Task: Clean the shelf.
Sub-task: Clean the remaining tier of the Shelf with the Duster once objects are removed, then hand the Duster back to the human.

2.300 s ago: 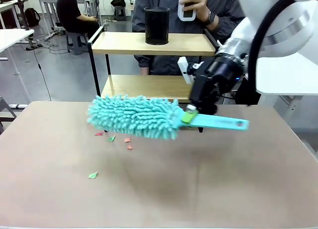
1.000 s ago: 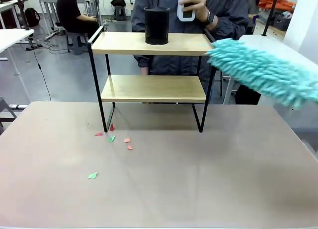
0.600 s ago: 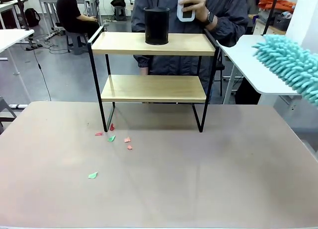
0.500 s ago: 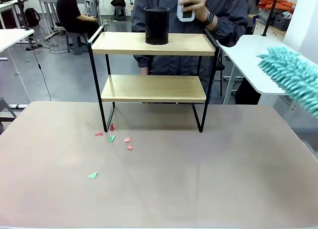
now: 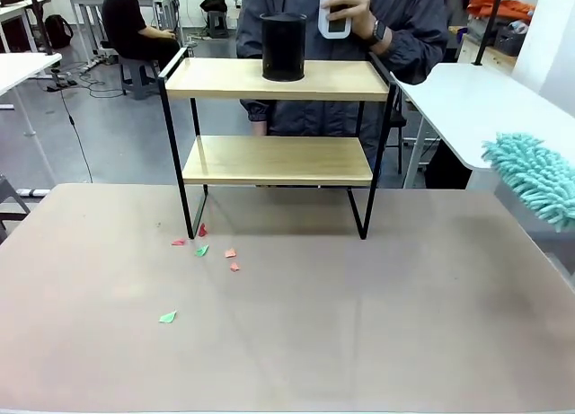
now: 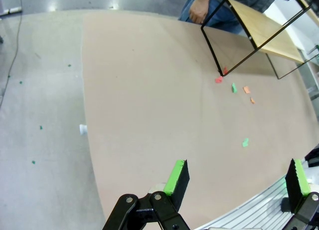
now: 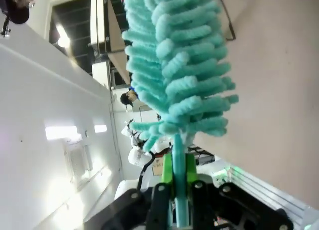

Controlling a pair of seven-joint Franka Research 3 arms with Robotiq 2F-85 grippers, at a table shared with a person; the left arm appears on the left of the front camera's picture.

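I have the shelf [image 5: 278, 118] at the far side of the tan table [image 5: 377, 333], its black legs planted on the tabletop, with a person [image 5: 422, 28] standing directly behind it. A black cylinder [image 5: 284, 46] stands upright near the middle of the upper wooden board. Above that board the person's hand [image 5: 358, 8] grips a white device [image 5: 331, 14]. A small cluster of red, green and orange paper scraps [image 5: 211, 250] lies on the table just beside the shelf's front left leg, and a single green scrap [image 5: 168, 317] lies apart from them, nearer my side. At the right edge of the front view I see the fluffy teal head of the duster [image 5: 539, 176], above the table's right border and well apart from the shelf. On the right wrist camera the right gripper [image 7: 175, 172] is pressed together on the duster's thin teal handle [image 7: 179, 155], a green pad on either side of it, and the head rises away from the fingers. On the left wrist camera the left gripper [image 6: 237, 177] is spread wide with nothing between its green pads [image 6: 177, 176], hanging over the table's edge; the shelf's end and the scraps by its leg sit far off at the upper right of that view.
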